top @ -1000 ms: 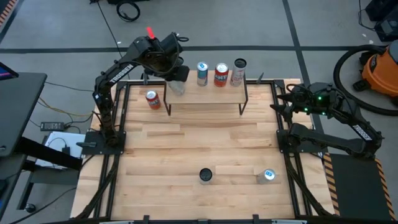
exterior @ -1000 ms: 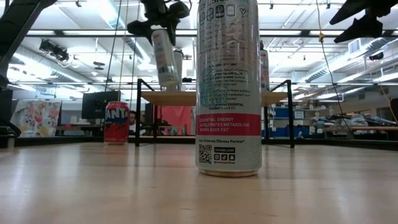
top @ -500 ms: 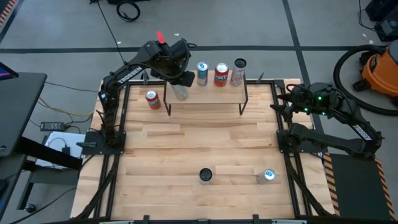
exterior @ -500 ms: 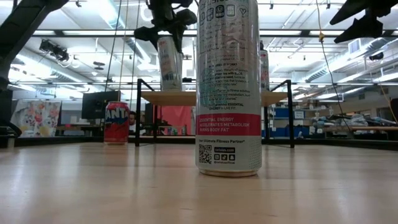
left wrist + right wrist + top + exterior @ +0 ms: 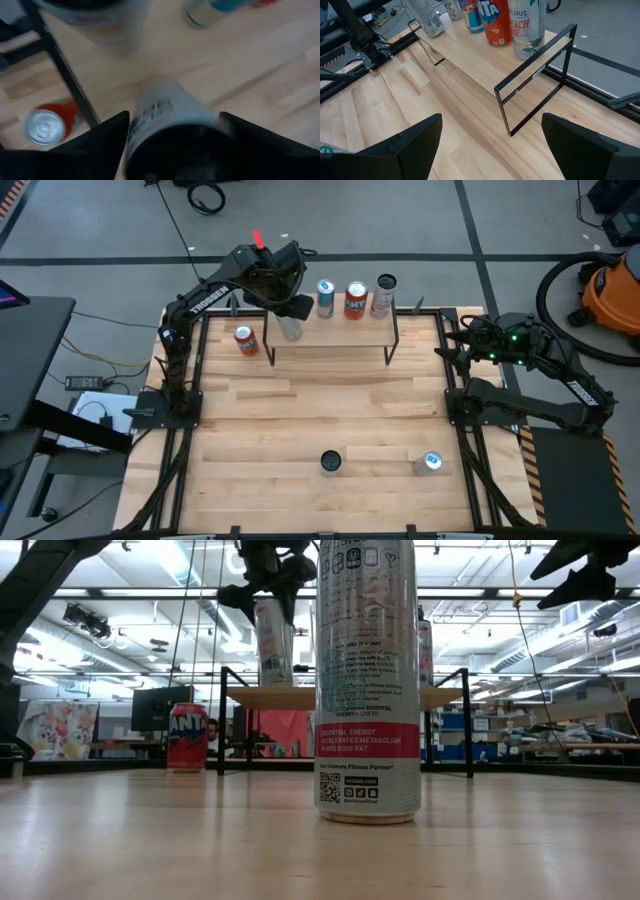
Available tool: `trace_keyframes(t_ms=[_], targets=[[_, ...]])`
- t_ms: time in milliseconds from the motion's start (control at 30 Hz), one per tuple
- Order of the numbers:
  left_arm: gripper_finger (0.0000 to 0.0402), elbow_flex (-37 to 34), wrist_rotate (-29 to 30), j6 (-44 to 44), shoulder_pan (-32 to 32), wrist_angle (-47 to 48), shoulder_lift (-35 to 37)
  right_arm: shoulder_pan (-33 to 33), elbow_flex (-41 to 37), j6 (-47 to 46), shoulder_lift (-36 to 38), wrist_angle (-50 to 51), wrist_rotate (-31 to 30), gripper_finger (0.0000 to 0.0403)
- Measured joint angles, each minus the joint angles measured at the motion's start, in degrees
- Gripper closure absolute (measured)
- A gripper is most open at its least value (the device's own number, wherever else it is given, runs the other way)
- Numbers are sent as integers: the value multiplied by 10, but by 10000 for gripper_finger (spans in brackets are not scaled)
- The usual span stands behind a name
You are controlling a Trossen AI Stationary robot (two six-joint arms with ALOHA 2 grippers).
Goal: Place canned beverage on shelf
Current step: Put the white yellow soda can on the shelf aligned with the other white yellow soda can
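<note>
Can on the shelf looks light, stiff, slick; grab mid-body. Left claw straddles it, can't tell if gripping. Right claw wide open, empty.

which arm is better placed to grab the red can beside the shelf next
Left. Its left gripper is at the shelf end nearest the red can; the right gripper waits across the table.

Grey floor, orange vacuum, ceiling strip lights.
</note>
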State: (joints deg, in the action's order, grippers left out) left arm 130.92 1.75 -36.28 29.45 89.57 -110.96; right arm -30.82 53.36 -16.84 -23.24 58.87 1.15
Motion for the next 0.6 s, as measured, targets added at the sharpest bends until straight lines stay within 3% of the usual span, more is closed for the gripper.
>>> trace_keyframes(t_ms=[133, 600], targets=[[53, 8, -10, 10, -1, -5, 0, 0, 0, 0, 0, 0, 0, 50], [46, 8, -2, 5, 14, -4, 0, 0, 0, 0, 0, 0, 20, 50]])
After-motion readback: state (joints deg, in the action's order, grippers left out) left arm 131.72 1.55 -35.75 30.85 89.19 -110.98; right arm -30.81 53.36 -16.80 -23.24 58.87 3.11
